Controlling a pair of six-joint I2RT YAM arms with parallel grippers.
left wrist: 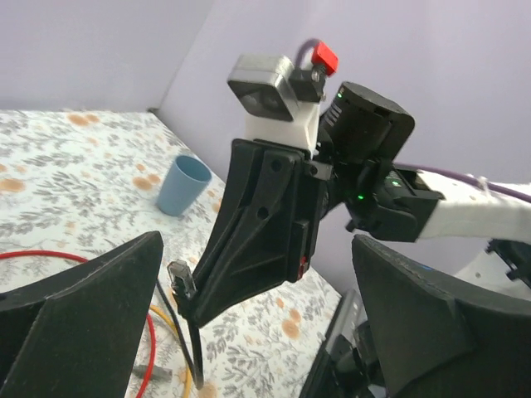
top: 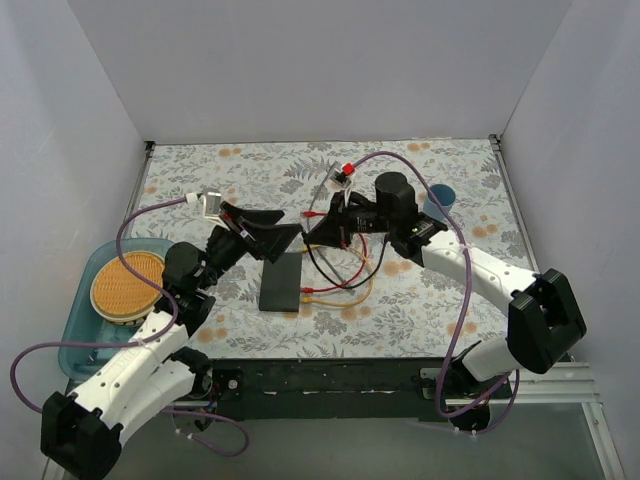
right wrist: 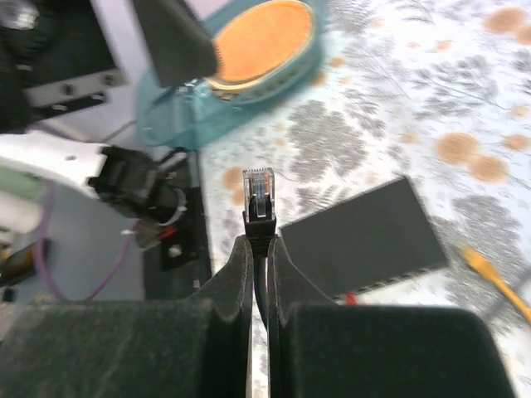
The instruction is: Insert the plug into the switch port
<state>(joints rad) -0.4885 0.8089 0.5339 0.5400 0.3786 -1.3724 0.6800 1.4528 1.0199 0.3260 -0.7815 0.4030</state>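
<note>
The right pincer (right wrist: 259, 242) is pressed together on the black boot of the plug (right wrist: 258, 192), a clear RJ45 end, held in the air above the worktop (top: 420, 300) and apart from the black switch (right wrist: 365, 236). The switch's ports are too dark to make out. The left pincer (top: 284, 238) stands spread, holding nothing. A red cable (top: 318, 292) ends at the switch's edge; whether it is plugged in is unclear.

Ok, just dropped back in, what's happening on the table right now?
The right claw is shut on the plug by its boot, holding it in the air, not yet in the switch. The left claw hangs open near the switch, holding nothing.
</note>
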